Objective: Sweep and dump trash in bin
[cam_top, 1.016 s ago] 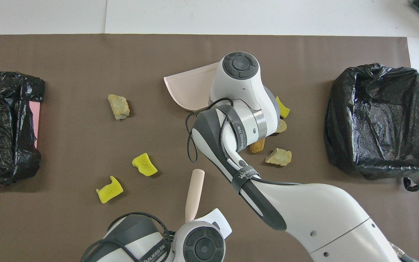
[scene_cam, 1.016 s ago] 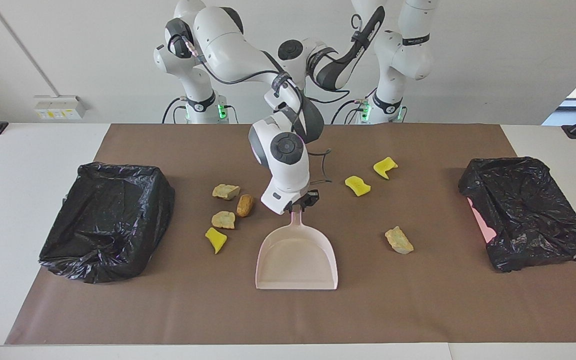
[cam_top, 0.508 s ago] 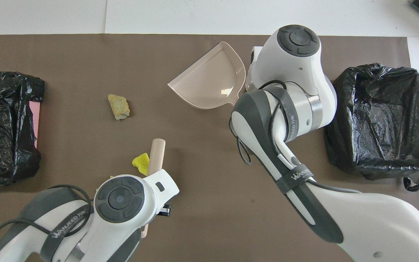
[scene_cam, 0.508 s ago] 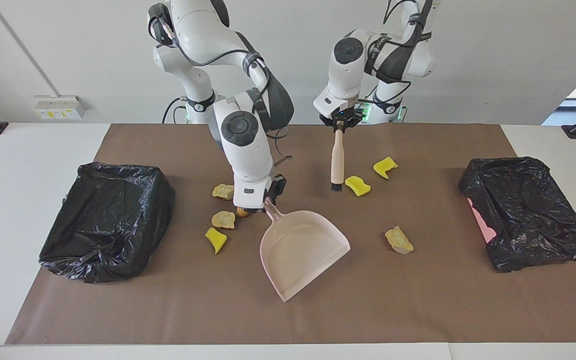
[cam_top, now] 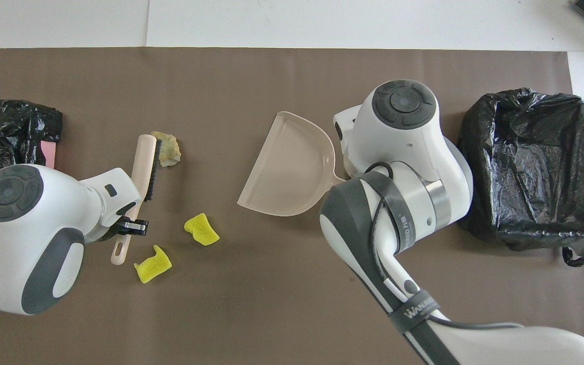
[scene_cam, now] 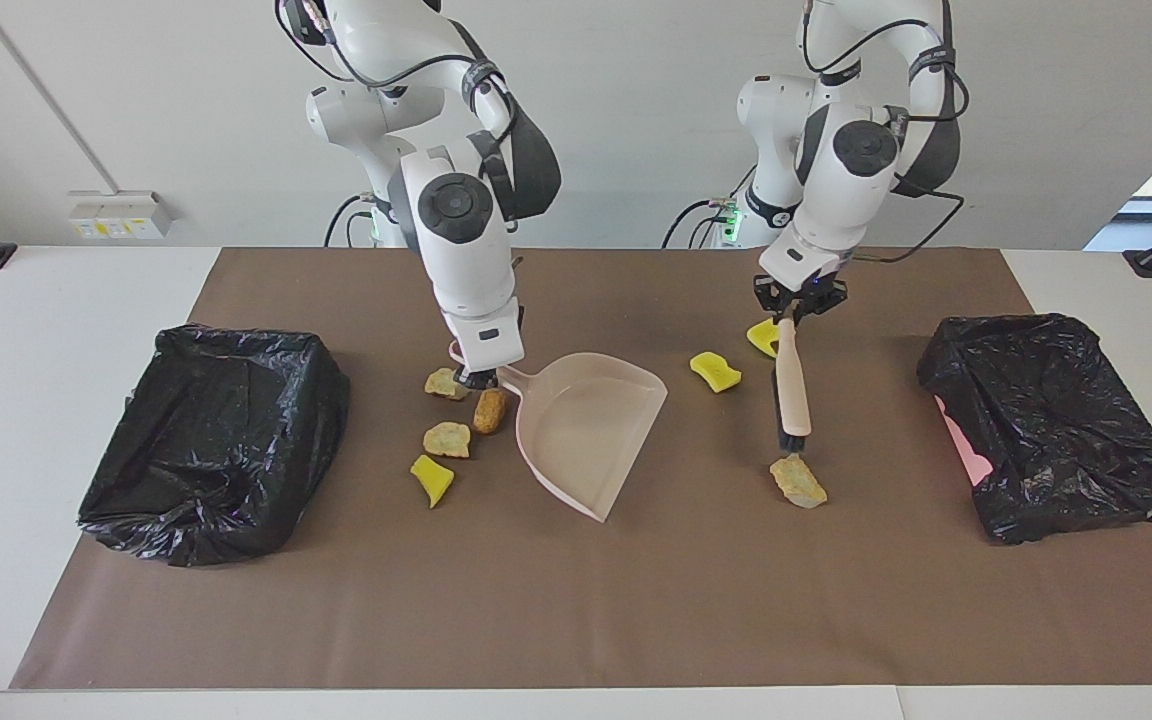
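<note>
Nearest the robots, two yellow scraps are seen on the brown mat toward the left arm's end of the table. Just above them, the left gripper is clamped on the handle of the brush. Half a second ago this brush hung over the mat's middle; it has since been carried outward, and its bristles are now in the air near the pale tan scrap, which lies farther out. Near the mat's middle, the right gripper is closed on the handle of the pink dustpan, which has been turned so that its mouth opens toward that scrap. The remaining four scraps are clustered beside the dustpan handle. The black-lined bin sits at the right arm's end. A first sweep appears ready; no trash is in the pan yet.
</note>
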You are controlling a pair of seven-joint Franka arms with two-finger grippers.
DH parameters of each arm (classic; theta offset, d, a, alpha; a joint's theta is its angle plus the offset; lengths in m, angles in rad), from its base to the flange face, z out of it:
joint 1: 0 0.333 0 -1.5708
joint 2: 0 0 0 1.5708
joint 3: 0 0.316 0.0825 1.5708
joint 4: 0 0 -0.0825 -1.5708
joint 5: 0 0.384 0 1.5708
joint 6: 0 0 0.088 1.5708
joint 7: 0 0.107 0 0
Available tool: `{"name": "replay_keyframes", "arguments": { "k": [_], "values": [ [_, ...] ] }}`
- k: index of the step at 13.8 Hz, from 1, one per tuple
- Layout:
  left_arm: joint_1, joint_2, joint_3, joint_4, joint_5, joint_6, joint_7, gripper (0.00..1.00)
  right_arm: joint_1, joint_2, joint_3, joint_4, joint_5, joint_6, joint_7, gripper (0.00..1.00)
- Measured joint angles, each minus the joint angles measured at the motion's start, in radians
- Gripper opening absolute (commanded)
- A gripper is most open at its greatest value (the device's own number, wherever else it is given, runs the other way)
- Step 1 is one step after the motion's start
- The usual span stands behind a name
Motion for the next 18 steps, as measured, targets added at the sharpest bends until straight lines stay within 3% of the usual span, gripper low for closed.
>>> {"name": "replay_keyframes", "arguments": {
  "k": [5, 9, 14, 18],
  "values": [
    [0.093, 0.198, -0.003, 0.192, 0.077, 0.034, 0.063, 0.0, 0.036, -0.111, 0.002, -0.207, -0.024, 0.046, -0.13, 0.0],
    [0.126, 0.307, -0.003, 0.24, 0.082, 0.113, 0.13, 0.0, 0.088, -0.15, 0.005, -0.326, -0.043, 0.165, -0.131, 0.0],
    [0.125, 0.329, -0.02, 0.229, 0.082, 0.099, 0.334, 0.0, 0.127, -0.159, 0.006, -0.396, -0.066, 0.231, -0.094, 0.0],
    [0.123, 0.304, -0.029, 0.229, 0.058, -0.063, 0.496, 0.0, 0.179, -0.14, 0.007, -0.408, -0.095, 0.25, 0.01, 0.0]
  ]
}}
